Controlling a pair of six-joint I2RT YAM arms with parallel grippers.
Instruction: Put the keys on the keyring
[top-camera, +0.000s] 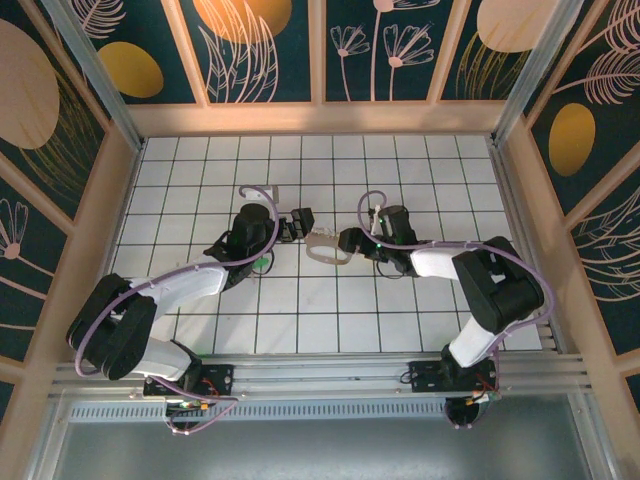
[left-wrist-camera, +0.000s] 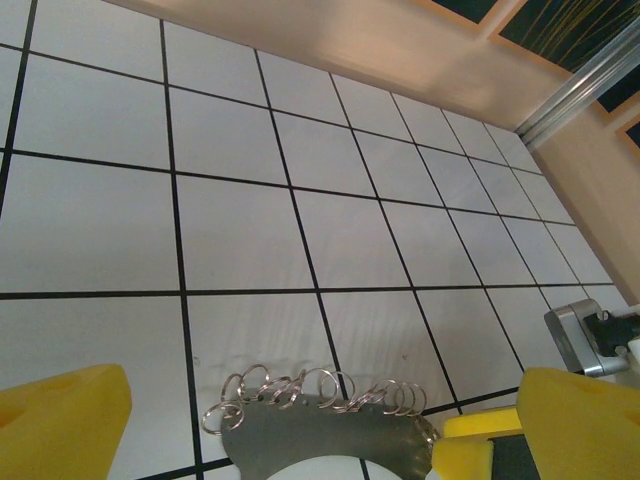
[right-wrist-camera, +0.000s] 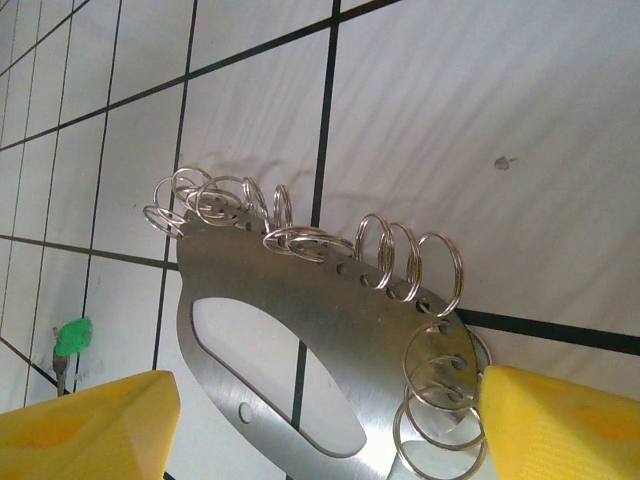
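Where right wrist looks, green key (right-wrist-camera: 72, 337) lies left of keyring (right-wrist-camera: 330, 320).

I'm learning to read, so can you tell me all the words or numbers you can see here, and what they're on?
None: no word, number or brand can be read in these pictures.
keyring: bare metal, only holes and rings.
green key head: blurred, no print to make out.
wall panels: drawn plants and circles, no letters.

White tiled floor (top-camera: 320, 310), wooden-framed teal floral panels (top-camera: 270, 60), aluminium rail (top-camera: 330, 368)
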